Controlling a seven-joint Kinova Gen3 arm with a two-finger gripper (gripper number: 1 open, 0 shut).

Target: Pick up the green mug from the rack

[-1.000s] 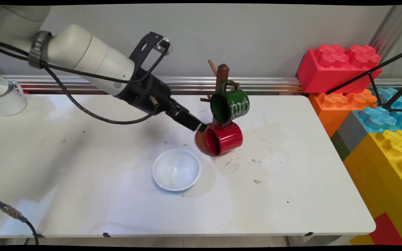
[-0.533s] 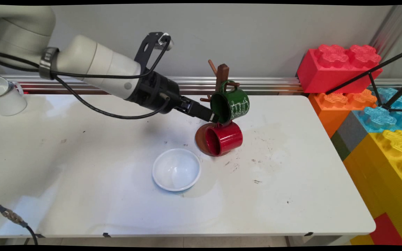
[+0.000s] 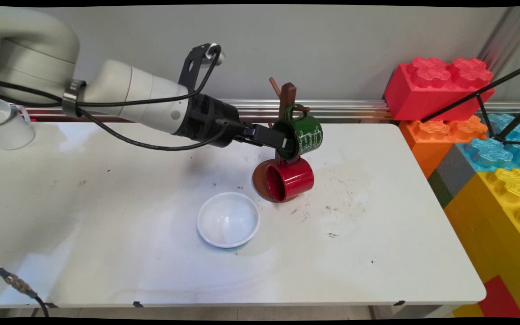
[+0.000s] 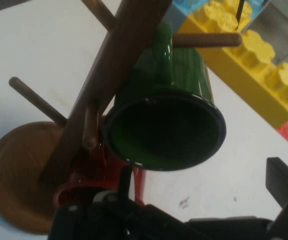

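Observation:
A green mug (image 3: 308,134) hangs by its handle on a peg of a brown wooden mug tree (image 3: 288,92), its mouth turned toward the arm. Below it a red mug (image 3: 292,180) hangs over the tree's round base (image 3: 259,183). My gripper (image 3: 287,142) is open and reaches in at a downward slant from the left, its tips at the green mug's mouth. In the hand view the green mug (image 4: 183,85) fills the middle, with its dark opening just above my gripper (image 4: 201,172). One fingertip (image 4: 125,175) is under the rim and the other finger (image 4: 283,182) is off to the right. The red mug (image 4: 84,172) shows beside the post (image 4: 119,65).
A white bowl (image 3: 228,220) sits on the table in front of the tree. A white mug (image 3: 5,124) stands at the far left. Big coloured toy blocks (image 3: 436,85) are stacked past the table's right end, with black tripod legs (image 3: 490,90) across them.
My gripper has moved right, from beside the red mug's rim to the green mug's mouth. The arm now slants less steeply. The mugs and bowl have not moved.

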